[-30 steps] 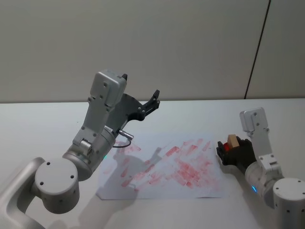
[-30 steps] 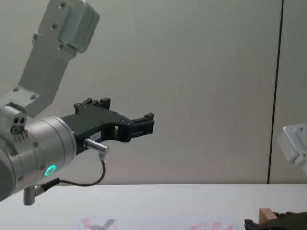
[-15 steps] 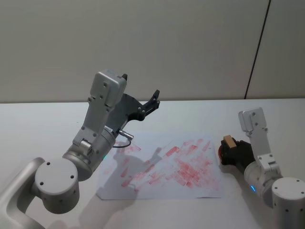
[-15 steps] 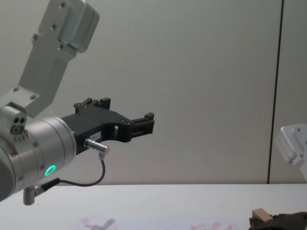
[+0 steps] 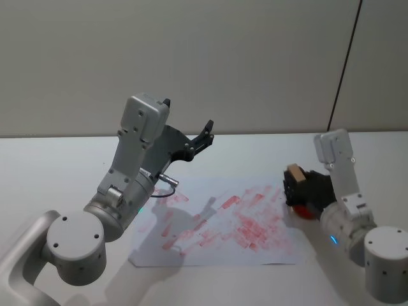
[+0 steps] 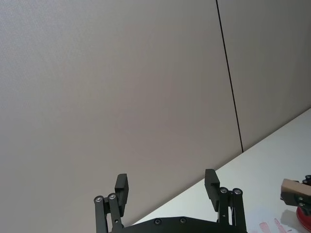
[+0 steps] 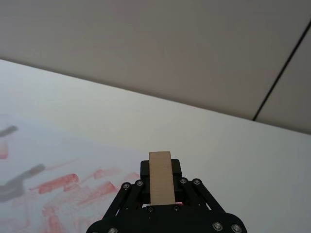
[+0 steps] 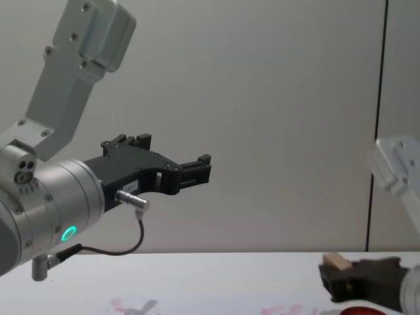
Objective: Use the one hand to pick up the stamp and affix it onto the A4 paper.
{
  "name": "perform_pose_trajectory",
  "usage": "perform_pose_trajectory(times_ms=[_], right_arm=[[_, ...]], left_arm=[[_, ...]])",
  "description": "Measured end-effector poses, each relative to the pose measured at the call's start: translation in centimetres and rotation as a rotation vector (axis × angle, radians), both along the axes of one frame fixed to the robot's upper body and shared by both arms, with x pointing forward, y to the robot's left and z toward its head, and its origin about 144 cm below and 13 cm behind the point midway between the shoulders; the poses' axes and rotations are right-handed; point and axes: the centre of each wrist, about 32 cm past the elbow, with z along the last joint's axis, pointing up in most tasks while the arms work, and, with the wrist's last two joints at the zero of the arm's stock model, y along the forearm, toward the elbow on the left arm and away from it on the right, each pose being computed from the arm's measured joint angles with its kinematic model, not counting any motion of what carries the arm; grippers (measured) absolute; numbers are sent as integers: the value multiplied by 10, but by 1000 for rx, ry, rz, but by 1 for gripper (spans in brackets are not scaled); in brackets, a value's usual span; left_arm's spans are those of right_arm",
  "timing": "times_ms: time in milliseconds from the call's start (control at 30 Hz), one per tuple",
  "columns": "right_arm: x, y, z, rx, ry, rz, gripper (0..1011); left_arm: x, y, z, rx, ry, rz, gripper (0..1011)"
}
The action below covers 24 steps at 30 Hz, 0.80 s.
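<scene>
Pale wood marks the stamp [image 7: 161,183], which is clamped between the jaws of the right gripper [image 5: 291,186]. The gripper holds it clear of the counter [image 5: 51,166], over the right edge of the paper [image 5: 217,250], near that sheet's far right corner. In the chest view the stamp sits tilted, above counter level. The round red ink pad [image 5: 306,211] lies on the counter beneath the right gripper, just beside the paper's right edge. The paper lies flat on the counter and carries smeared red and pink prints across its centre and right half. The left gripper [image 6: 166,184] is raised well above the left part of the paper, jaws spread apart and empty, pointing toward the wall [image 5: 191,51] behind the counter.
</scene>
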Motion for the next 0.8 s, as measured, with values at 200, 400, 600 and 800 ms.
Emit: perform_pose_trajectory(times_ms=[200, 400, 600, 800], right_arm=[[3, 6, 11, 23, -29, 65, 219], [6, 14, 21, 45, -39, 145, 219], [9, 24, 27, 60, -11, 235, 219], [14, 36, 27, 64, 48, 316, 219]], left_arm=[[0, 0, 0, 0, 0, 0, 1001], [0, 0, 0, 0, 0, 0, 1001], [0, 0, 0, 0, 0, 0, 1001], [0, 0, 0, 0, 0, 0, 1001]])
